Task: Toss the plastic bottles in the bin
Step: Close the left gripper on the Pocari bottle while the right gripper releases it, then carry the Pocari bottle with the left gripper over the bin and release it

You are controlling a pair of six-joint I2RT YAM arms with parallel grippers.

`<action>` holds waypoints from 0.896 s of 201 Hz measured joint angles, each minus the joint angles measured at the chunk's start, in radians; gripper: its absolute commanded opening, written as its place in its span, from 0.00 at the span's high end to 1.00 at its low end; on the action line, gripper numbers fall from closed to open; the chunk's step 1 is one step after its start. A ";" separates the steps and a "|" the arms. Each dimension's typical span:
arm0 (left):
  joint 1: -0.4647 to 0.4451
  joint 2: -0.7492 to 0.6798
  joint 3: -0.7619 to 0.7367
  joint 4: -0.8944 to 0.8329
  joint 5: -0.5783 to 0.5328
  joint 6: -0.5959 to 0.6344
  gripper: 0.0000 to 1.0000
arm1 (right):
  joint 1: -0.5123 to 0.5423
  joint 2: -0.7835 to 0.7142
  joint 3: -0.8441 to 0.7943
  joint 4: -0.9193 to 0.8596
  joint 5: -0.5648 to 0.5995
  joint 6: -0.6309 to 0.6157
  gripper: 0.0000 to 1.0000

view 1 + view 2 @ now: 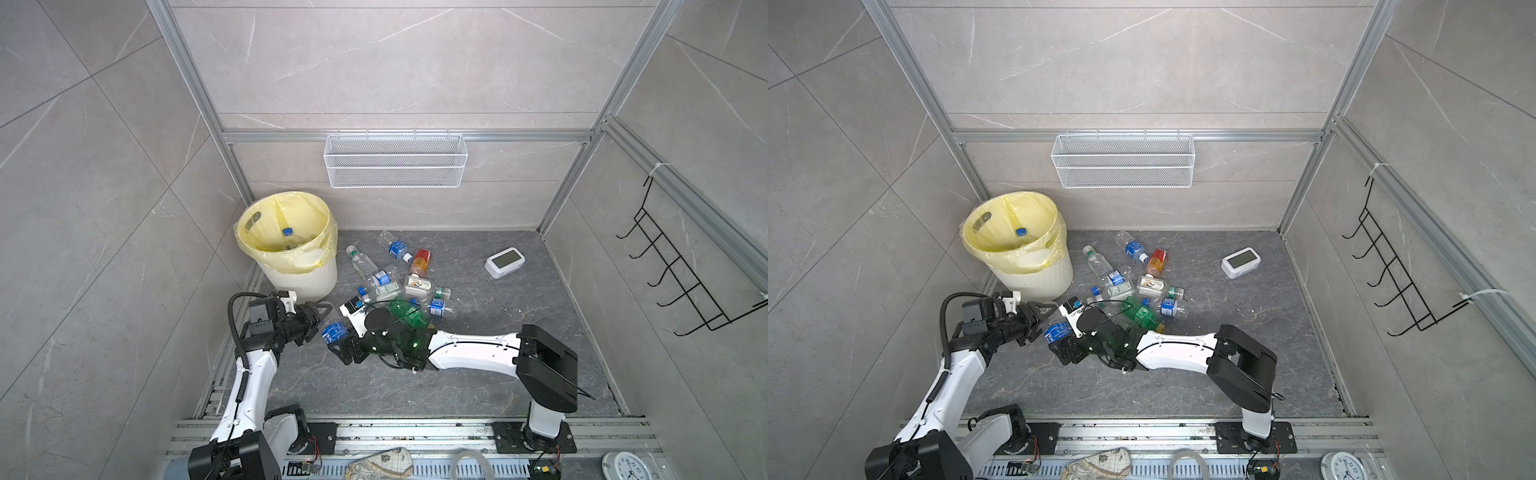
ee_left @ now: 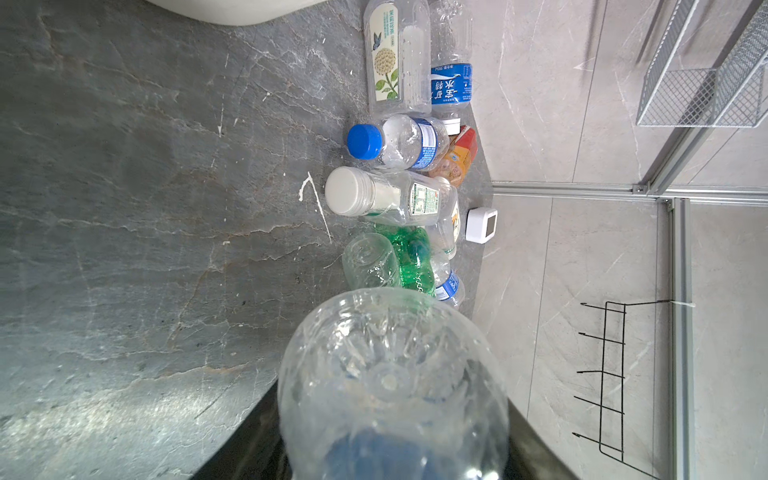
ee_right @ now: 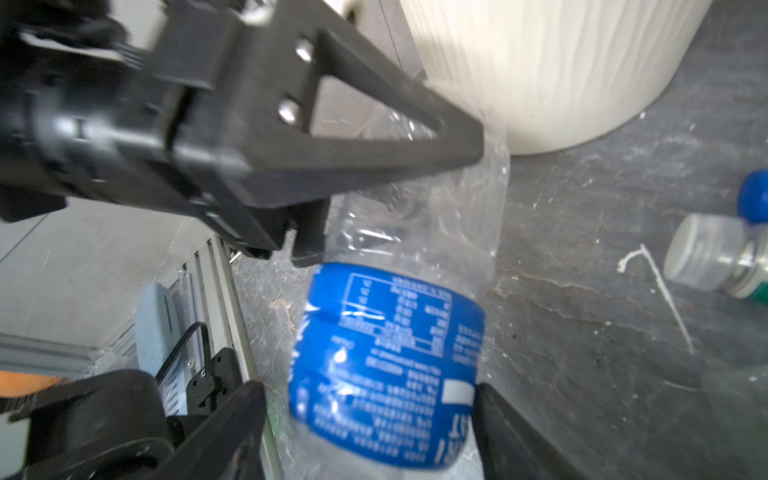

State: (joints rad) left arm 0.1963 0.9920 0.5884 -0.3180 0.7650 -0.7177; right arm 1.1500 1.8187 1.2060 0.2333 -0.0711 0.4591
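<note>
Two robot arms meet over the near-left part of a dark stone-patterned counter point(image 1: 498, 365) enclosed by grey tiled walls. The bin point(image 1: 305, 282), a ribbed cream bucket lined with a yellow bag, stands in the counter's far-left corner with one blue-capped bottle point(image 1: 286, 231) already inside. A white wire basket point(image 1: 395, 166) hangs on the far wall and a black hook rack point(image 1: 681, 286) on the right wall.

The rest of the plastic bottles point(image 1: 417, 284) lie in a loose heap on the counter, right of the bin and touching one another. Among them are an orange-red bottle point(image 1: 420, 262) at the far side and a green bottle point(image 1: 405, 313) at the near side, partly under the right arm.

The left tool point(image 1: 321, 323) pinches the clear end of a blue-labelled bottle point(image 1: 335, 332), just near of the bin and outside it. The right tool point(image 3: 365, 415) is spread around that bottle's label. In the right wrist view one of its fingers point(image 3: 232, 415) stands apart from the label, while the other lies against it.

A white digital clock point(image 1: 504, 261) sits alone at far right, well apart from the heap.
</note>
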 measured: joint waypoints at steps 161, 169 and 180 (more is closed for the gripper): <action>0.000 -0.243 0.180 -0.204 -0.243 0.040 0.60 | -0.167 -0.240 -0.064 -0.205 0.278 0.010 0.01; 0.000 -0.256 0.214 -0.214 -0.256 0.041 0.60 | -0.164 -0.239 -0.039 -0.230 0.280 -0.002 0.01; 0.000 -0.264 0.272 -0.225 -0.273 0.044 0.60 | -0.161 -0.238 -0.002 -0.246 0.282 -0.017 0.01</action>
State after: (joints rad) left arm 0.1967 0.7284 0.8600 -0.5430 0.4923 -0.6735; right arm 0.9894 1.5803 1.2041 -0.0124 0.2104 0.4419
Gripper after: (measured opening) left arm 0.552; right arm 0.992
